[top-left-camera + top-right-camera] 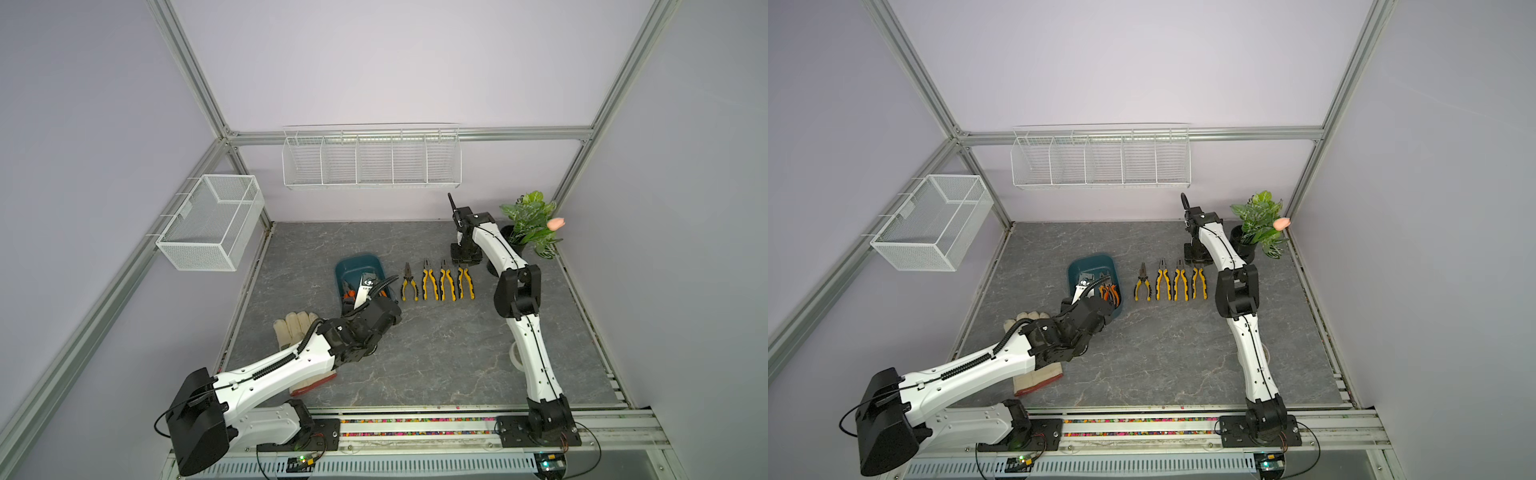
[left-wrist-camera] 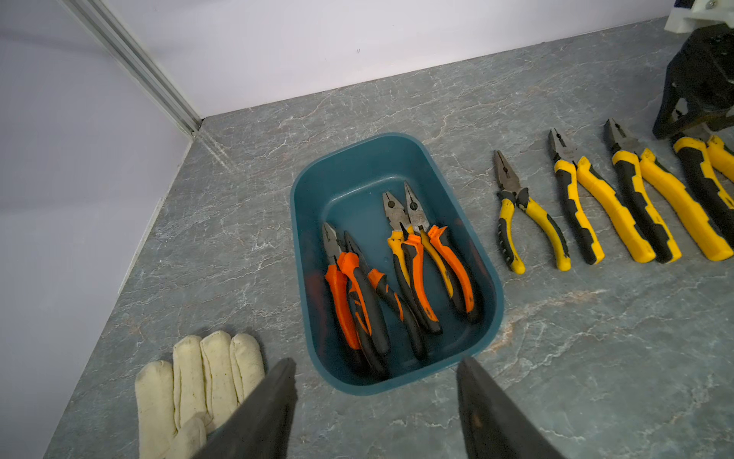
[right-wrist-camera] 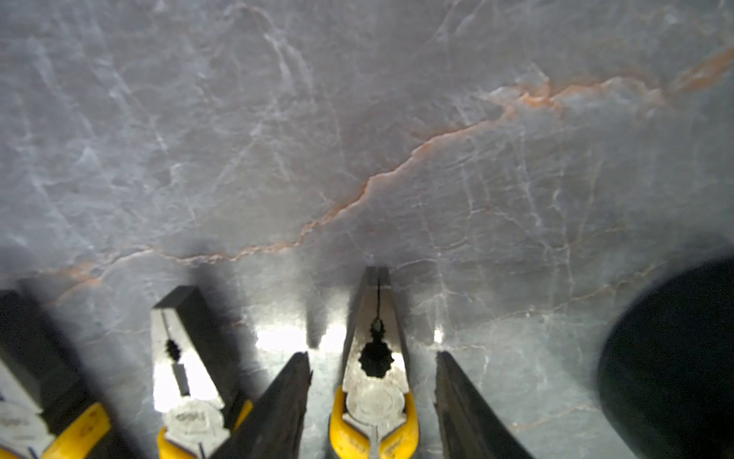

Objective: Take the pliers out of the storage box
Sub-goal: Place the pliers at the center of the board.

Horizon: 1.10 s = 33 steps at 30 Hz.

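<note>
- Left gripper (image 2: 377, 361): fingers spread, nothing between them, hovering over the near end of the box (image 2: 349, 175).
- Four orange pliers (image 2: 413, 270) lie in the box just ahead of and below those fingertips, heads pointing away. They sit in two overlapping pairs with handles crossed.
- Risk: a pinch on one handle drags its partner. Two could rise together and one drop, or the tangle could slip on the way up.
- Risk: the box looks light and low-walled. A finger coming down on the near wall instead of inside could tip it or push it.
- Glove (image 2: 206, 369) lies just beside the left gripper's outer finger, partly under the arm. A low sweep could snag it.
- Right gripper (image 3: 373, 353): fingers apart, one on each side of the head of the end pair (image 3: 375, 401), gaps showing on both sides. It pinches nothing.
- The yellow pliers (image 1: 438, 284), four in all, lie in a row on the table (image 2: 556, 357), out of the box. The next head sits just beside one right finger.
- Risk: a skewed retreat clips either head and spoils the row.
- Pot (image 1: 1239, 239) stands near the right gripper's other side, so a wide swing could knock it.
- Judgement: half done. The strip between box and row is narrow, so the orange ones need a spot elsewhere.
</note>
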Available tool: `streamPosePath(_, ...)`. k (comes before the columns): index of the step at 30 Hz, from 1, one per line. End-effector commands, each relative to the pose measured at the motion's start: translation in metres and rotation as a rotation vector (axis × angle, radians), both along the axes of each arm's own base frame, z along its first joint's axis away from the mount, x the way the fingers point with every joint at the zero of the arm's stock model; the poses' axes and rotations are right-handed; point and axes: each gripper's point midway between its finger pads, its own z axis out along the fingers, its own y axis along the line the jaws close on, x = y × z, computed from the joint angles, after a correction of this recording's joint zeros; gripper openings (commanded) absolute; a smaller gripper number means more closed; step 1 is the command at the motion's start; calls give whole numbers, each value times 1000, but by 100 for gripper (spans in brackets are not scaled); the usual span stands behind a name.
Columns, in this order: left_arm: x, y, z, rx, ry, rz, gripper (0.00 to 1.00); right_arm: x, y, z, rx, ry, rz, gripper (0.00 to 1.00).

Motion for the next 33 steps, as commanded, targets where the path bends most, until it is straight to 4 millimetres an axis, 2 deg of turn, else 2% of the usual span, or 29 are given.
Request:
streamPosePath(1,6,2,-13,1,62,26,67,2,21,66,59,-129,43,55)
streamPosePath(4,18,9,-28,-6,134,63,65,-7,38,101,83,-207,70,54)
streamPosePath(7,27,14,-37,-33,176,87,65,-23,53,140,119,-299,92,54)
streamPosePath(11,44,13,-45,-61,230,100,65,-60,74,185,190,-420,123,54)
streamPosePath(14,60,3,-58,-14,284,91,64,-91,81,203,250,-487,134,54)
streamPosePath(17,74,-11,-74,34,350,94,61,-116,76,207,282,-495,123,54)
streamPosePath(21,83,-22,-93,44,421,128,57,-139,67,200,281,-474,125,54)
streamPosePath(27,82,-28,-114,-24,512,164,55,-160,58,184,280,-452,135,54)
streamPosePath(33,83,-27,-131,-71,566,186,43,-171,54,172,285,-433,137,53)
